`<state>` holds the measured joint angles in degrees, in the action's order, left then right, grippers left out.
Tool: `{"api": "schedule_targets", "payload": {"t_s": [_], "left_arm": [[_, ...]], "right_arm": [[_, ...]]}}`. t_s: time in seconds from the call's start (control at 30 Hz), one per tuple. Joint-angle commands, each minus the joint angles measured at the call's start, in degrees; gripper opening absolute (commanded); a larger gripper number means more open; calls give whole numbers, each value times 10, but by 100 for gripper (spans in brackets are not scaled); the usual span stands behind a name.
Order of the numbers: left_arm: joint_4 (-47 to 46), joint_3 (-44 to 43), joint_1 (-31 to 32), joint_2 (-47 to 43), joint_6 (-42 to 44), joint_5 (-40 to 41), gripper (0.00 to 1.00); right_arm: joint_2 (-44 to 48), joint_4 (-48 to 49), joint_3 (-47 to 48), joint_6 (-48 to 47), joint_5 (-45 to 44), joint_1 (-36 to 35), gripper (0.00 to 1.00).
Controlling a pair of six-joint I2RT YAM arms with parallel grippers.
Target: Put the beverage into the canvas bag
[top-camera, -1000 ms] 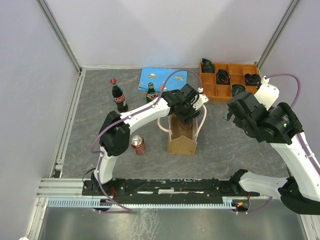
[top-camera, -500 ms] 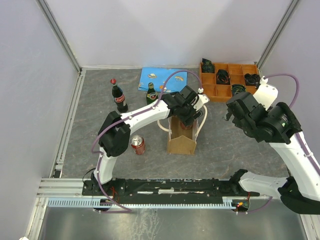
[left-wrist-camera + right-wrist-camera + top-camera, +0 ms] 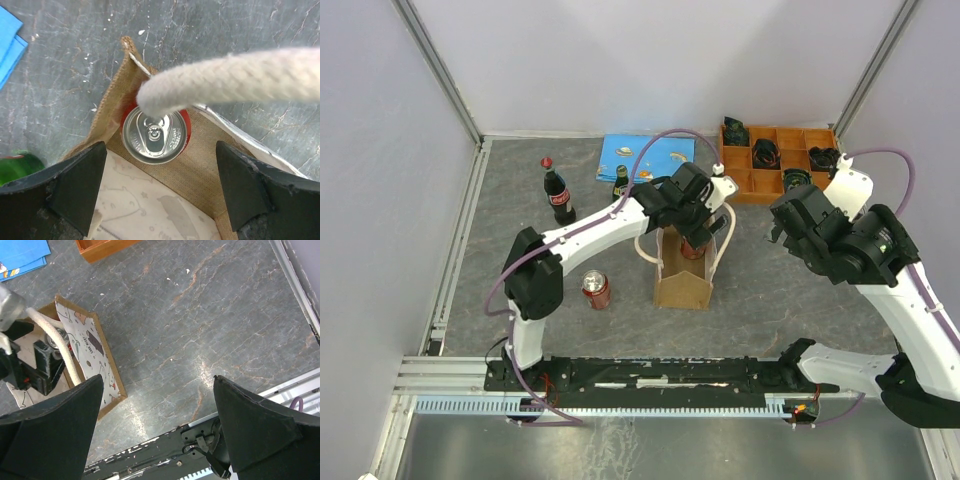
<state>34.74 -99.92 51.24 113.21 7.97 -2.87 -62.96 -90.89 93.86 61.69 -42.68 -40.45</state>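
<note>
Beverage can point(image 3: 155, 136) (upright) inside canvas bag point(image 3: 112, 110)

Worktop point(image 3: 500, 270): grey marbled slab, walled on left, rear and right.

- Canvas bag point(image 3: 684, 285) upright near centre, mouth up.
- Red can point(image 3: 595, 290) upright, just left of bag, apart from it.
- Cola bottle point(image 3: 557, 195), red cap, upright at left rear.
- Green bottle point(image 3: 621, 185) upright, right of cola bottle, at near edge of blue printed sheet point(image 3: 640, 152).
- Sheet flat against rear wall.
- Orange compartment tray point(image 3: 794, 137) at right rear; dark items in several compartments.
</note>
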Motion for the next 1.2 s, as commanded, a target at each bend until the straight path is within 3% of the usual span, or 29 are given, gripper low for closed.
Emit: {"api": "schedule_targets", "payload": {"t_s": [0.0,0.3,0.5,0.6,0.7,0.83,0.97,1.17], "left_arm": [[-2,-17,4,-54,-10,19,96],[29,-4,-7,-112,-13,52,97],[75,15,-101,-217,-31,-41,95],[130,47,-160,-279,31,-109,95],[256,65,-201,-318,147,-175,95],[395,137,-241,-376,283,-202,96],[381,255,-255,-448,347,-167,97],[314,355,-255,-478,348,-169,97]], "right_arm": [[0,10,1,4,-12,1,99],[3,10,1,4,-10,1,99],[10,7,-4,6,-8,2,99],[15,7,-7,7,-10,1,99],[16,8,-10,7,-11,1,99],[13,16,-12,2,-9,1,99],[8,26,-16,-3,-3,2,99],[12,23,-15,-4,2,1,99]]}}
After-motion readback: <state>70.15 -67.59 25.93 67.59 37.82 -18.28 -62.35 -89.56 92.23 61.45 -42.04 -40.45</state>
